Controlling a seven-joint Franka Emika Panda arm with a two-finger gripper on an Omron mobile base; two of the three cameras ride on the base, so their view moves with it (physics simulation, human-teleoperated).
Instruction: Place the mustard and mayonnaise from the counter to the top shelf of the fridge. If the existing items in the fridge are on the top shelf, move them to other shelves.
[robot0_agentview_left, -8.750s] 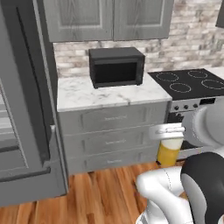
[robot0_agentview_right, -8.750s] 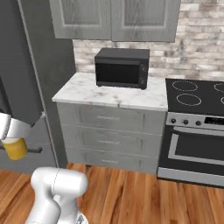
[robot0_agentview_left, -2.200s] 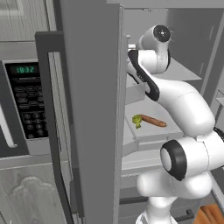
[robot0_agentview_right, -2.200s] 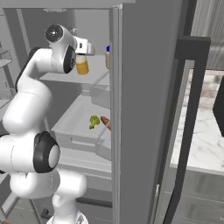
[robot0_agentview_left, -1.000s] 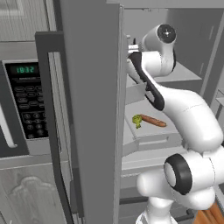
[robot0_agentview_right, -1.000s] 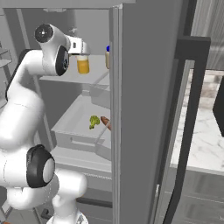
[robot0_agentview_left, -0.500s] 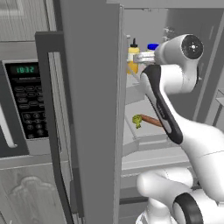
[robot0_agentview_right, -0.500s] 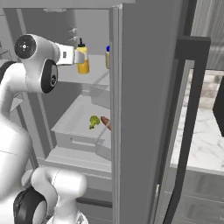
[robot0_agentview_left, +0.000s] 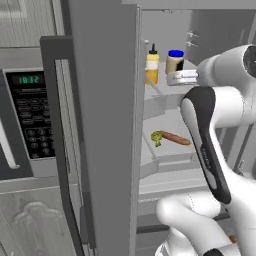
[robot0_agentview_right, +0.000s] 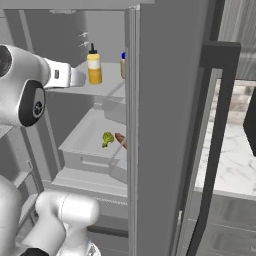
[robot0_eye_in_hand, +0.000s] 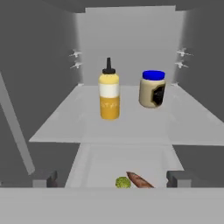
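The mustard stands upright on the top shelf, the mayonnaise just beside it. The tool is open and empty, well clear of the mustard. Both look placed — best back straight out, level, avoiding the fridge door.

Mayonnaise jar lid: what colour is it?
Blue; the mayonnaise jar shows it best in the hand view.

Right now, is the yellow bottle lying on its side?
No, the mustard stands upright on the top shelf, its dark nozzle pointing up, beside the mayonnaise.
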